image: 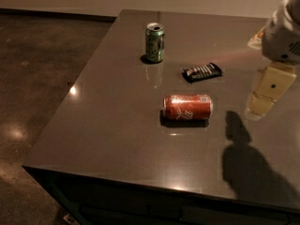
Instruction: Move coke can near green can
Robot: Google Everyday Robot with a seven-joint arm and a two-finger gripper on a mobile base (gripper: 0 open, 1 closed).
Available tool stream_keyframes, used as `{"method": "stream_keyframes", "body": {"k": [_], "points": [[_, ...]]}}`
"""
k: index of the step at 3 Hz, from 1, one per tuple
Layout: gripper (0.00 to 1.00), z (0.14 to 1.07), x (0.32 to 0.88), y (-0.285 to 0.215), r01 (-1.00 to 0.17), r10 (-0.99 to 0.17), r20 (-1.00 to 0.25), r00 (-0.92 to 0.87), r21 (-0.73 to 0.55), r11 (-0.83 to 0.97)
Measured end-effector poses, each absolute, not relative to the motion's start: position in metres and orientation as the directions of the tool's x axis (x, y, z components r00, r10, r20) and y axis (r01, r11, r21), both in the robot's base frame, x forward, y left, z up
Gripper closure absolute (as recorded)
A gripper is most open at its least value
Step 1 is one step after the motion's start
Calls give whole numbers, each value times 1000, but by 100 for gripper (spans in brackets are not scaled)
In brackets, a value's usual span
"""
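Here is the dark table (108,125), filling most of the frame, glossy enough to throw back small glints of light near its left edge. Dead centre lies the coke can (187,108), tipped over on its side, its long axis running left to right, white script facing up, one silver end pointing left. Nothing is touching it.

Up toward the top of the frame, left of centre, stands the green can (154,42), upright, silver top showing, a faint reflection on the tabletop below it. The two cans are well apart. Between them, and off to the right of the green can, a flat black wrapper (202,72) lies on the surface, angled slightly, clear of both cans.

Over at the right edge, the gripper (260,106) hangs above the table, a pale yellowish block pointing down, level with the coke can but well to its right and not in contact with it. Whether it is spread or pressed together cannot be told from this angle. The bulky white arm (281,34) rises above it into the upper right corner. A dark shadow (248,168) falls across the lower right of the table. Bare speckled floor (37,78) fills the left side.
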State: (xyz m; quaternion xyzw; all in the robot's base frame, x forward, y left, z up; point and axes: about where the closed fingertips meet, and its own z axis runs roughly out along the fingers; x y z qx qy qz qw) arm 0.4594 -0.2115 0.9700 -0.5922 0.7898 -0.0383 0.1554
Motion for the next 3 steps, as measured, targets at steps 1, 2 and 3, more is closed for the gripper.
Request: {"method": "stream_keyframes", "body": {"k": [1,2,3], "points": [[0,951,481,-202,-926,-945,-185,-268,-221,306],[0,926,496,-190,-939,-955,-150,-255,-198,282],[0,904,499,-183,-953,-968,-120,-222,-184,242]]}}
